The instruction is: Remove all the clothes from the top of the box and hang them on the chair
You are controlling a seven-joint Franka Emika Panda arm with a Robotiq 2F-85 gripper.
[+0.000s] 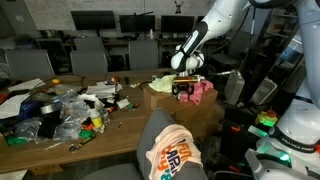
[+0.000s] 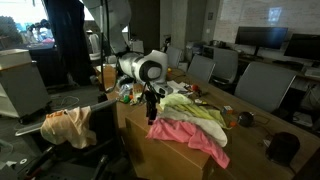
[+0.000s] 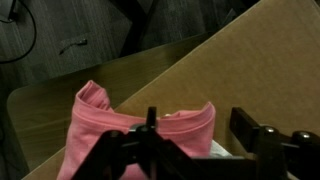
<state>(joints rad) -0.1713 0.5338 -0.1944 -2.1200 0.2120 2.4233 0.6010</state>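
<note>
The pink cloth (image 3: 105, 135) lies in a soft heap on top of the box (image 3: 260, 60), at the lower left of the wrist view, with one rolled edge sticking up. It looks thin, light and floppy. It will sag and fold as soon as it is lifted, so it cannot be pushed or slid like a hard thing. I think the best place to take hold is that raised, bunched edge, where there is enough cloth to fill the grip. A flat, thin spot could slip out, or the jaws could scrape the cardboard below. The jaws hang right over the cloth at the bottom of the wrist view. They are spread apart with the pink edge between them, and I cannot see them pinching it yet. In an exterior view the pink cloth (image 2: 190, 138) spreads across the near part of the box top in the middle of the frame, and a grey-white cloth (image 2: 200, 112) lies just behind it, touching it. The two could drag each other, so a slow, straight lift seems wise. A peach printed cloth (image 1: 175, 155) hangs on the grey chair (image 1: 152, 125) at the bottom middle. A desk (image 1: 120, 125) with clutter fills the left.
</note>
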